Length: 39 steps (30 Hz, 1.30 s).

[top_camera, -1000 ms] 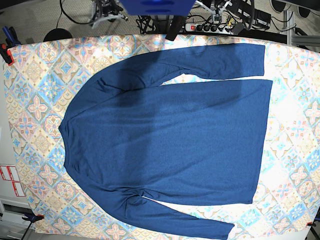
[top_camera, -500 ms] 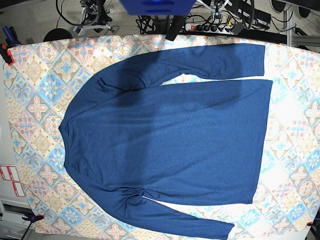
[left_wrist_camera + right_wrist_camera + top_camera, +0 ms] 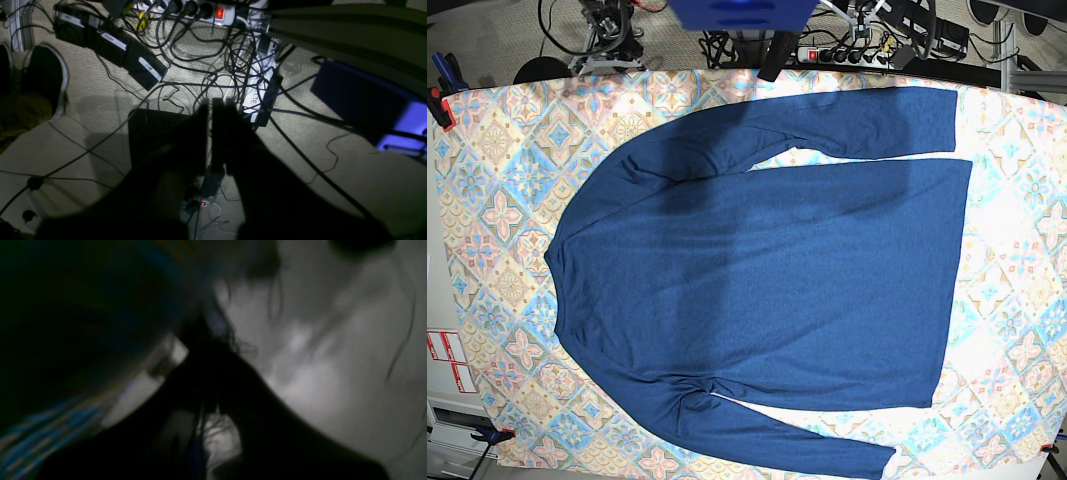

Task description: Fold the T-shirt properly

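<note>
The T-shirt (image 3: 757, 270) is medium blue with long sleeves. It lies flat on the pastel tablecloth (image 3: 497, 200), collar to the left and hem to the right. One sleeve runs along the far edge and the other along the near edge. My left gripper (image 3: 210, 106) hangs shut and empty over the floor behind the table, away from the shirt. My right gripper (image 3: 206, 336) is a dark blur, shut with nothing seen in it, beside a smeared strip of the tablecloth (image 3: 30, 443). Part of the right arm (image 3: 605, 22) shows beyond the table's far edge.
Tangled cables and a power strip (image 3: 200, 10) cover the floor behind the table, with black adapters (image 3: 110, 46) and a shoe (image 3: 46, 76). A blue box (image 3: 742, 12) overhangs the far edge. Clamps (image 3: 439, 105) hold the cloth at the left.
The part of the right arm beyond the far edge has shifted left. The shirt has not moved.
</note>
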Available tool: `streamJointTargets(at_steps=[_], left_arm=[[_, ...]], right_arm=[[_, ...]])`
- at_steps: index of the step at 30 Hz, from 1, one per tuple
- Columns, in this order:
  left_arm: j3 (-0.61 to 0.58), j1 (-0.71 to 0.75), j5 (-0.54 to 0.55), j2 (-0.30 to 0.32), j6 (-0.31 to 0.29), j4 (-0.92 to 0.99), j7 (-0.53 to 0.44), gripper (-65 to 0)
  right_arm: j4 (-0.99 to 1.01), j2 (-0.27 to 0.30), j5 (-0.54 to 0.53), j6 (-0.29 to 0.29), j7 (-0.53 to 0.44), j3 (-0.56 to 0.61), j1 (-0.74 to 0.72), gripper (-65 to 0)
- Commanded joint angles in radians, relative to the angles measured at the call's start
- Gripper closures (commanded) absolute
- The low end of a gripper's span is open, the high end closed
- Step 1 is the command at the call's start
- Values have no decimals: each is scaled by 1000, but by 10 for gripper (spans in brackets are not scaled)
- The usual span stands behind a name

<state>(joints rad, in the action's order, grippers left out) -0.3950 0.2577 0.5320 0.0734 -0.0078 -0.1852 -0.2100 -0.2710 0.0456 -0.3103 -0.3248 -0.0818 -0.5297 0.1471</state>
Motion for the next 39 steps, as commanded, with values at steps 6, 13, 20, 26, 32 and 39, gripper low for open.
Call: streamJointTargets(at_steps=[6, 13, 20, 26, 32, 39], left_arm=[[1, 9, -2, 16, 1, 0, -6, 0], [-2, 10, -2, 55, 1, -4, -6, 0], [-2, 33, -2, 93, 1, -7, -6, 0], [0, 99, -2, 108, 1, -35, -6, 0], [1, 214, -2, 164, -1, -207, -6, 0], [1, 332, 1, 234, -1, -422, -6, 0]], right_arm=[[-60, 6, -22, -7, 173, 32, 1, -2], [-61, 50, -19, -7, 130, 173, 92, -2], [-64, 110, -16, -7, 95, 182, 162, 0], [-208, 118, -16, -7, 90, 182, 276, 0], [-405, 118, -19, -7, 98, 176, 382, 0], [-466, 118, -20, -7, 99, 173, 440, -2]])
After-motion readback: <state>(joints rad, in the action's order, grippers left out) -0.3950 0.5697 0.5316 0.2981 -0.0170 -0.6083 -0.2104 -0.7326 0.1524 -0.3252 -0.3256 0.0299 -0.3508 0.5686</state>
